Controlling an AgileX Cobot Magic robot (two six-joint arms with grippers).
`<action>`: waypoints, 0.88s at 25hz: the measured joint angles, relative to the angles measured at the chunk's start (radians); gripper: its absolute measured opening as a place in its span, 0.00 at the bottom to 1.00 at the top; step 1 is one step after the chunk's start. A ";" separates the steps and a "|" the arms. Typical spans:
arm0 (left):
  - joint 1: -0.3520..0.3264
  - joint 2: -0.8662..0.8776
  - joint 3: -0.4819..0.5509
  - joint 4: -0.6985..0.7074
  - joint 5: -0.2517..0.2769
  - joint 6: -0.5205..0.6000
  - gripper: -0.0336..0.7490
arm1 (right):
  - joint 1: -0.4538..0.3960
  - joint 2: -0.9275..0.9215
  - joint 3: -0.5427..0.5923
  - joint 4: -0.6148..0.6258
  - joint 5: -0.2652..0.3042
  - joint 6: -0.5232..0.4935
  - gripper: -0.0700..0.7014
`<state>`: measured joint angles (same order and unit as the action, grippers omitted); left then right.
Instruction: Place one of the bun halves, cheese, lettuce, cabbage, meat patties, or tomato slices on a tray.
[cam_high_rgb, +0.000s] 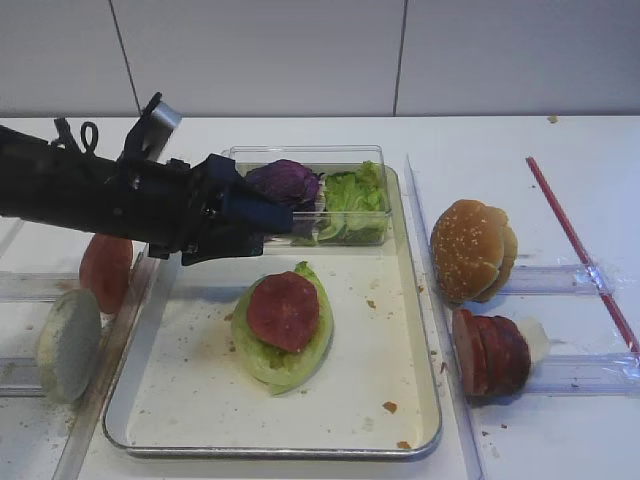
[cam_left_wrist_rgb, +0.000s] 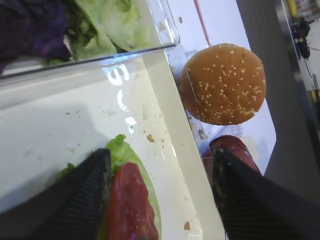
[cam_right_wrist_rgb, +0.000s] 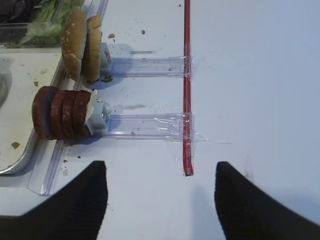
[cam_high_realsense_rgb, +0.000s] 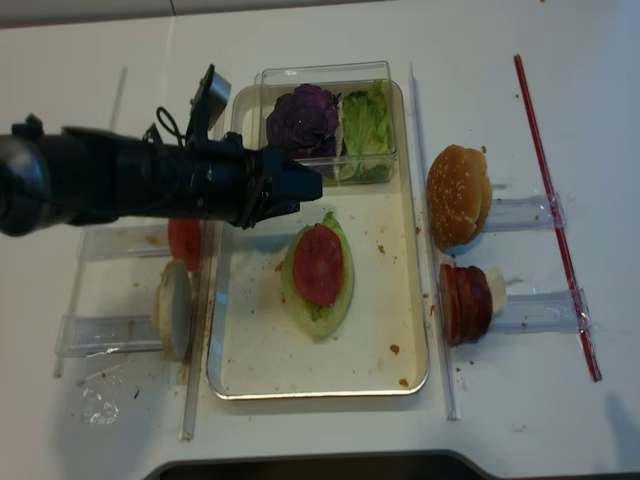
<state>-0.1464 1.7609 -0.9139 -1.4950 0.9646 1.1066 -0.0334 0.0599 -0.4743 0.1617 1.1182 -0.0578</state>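
The silver tray (cam_high_rgb: 200, 400) holds a pale green lettuce (cam_high_rgb: 272, 362) leaf with one of the tomato slices (cam_high_rgb: 285, 310) lying on top. My left gripper (cam_high_rgb: 268, 222) hovers open over the tray's back part, just behind the leaf, holding nothing. In the left wrist view its fingers (cam_left_wrist_rgb: 95, 175) straddle the tomato slice (cam_left_wrist_rgb: 131, 205) and bare tray floor. More tomato slices (cam_high_rgb: 105, 270) stand in a rack left of the tray. Bun halves (cam_high_rgb: 472, 248) and meat patties (cam_high_rgb: 492, 352) stand in racks on the right. My right gripper (cam_right_wrist_rgb: 161, 169) is open over bare table.
A clear plastic box (cam_high_rgb: 350, 155) at the tray's back holds purple cabbage (cam_high_rgb: 285, 182) and more lettuce (cam_high_rgb: 355, 195). Pale cheese stands in the left front rack. A red strip (cam_high_rgb: 575, 245) is taped along the right side of the table.
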 joint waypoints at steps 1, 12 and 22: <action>0.000 0.000 -0.006 0.021 0.003 -0.021 0.56 | 0.000 0.000 0.000 0.000 0.000 0.000 0.70; 0.000 -0.133 -0.023 0.186 -0.042 -0.135 0.55 | 0.000 0.000 0.000 0.000 0.000 0.000 0.70; 0.000 -0.151 -0.205 0.682 -0.023 -0.446 0.55 | 0.000 0.000 0.000 -0.003 0.000 0.002 0.70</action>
<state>-0.1464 1.6104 -1.1187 -0.8130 0.9413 0.6606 -0.0334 0.0599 -0.4743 0.1587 1.1182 -0.0554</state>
